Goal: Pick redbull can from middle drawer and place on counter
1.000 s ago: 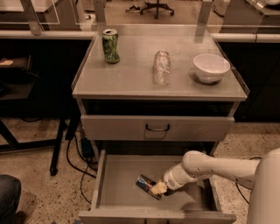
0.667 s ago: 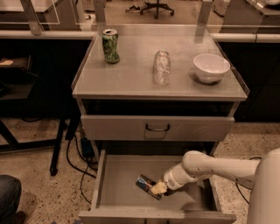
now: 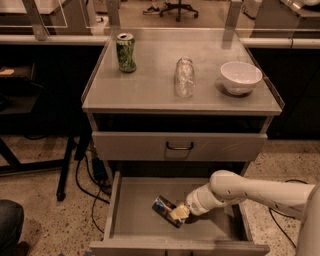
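Inside the middle drawer (image 3: 131,220) the end effector (image 3: 179,213) touches the redbull can (image 3: 164,208); whether it's pinching, I can't tell. The can looks light, slick and dentable, best gripped mid-body

This looked like an office or lab workspace: a swivel chair (image 3: 178,7) stood beyond desks with glass panels (image 3: 50,14), cables (image 3: 82,172) trailed over a speckled floor (image 3: 40,160), and a grey metal cabinet (image 3: 225,146) stood in front. The gripper (image 3: 179,212) hung inside the open middle drawer (image 3: 140,212).
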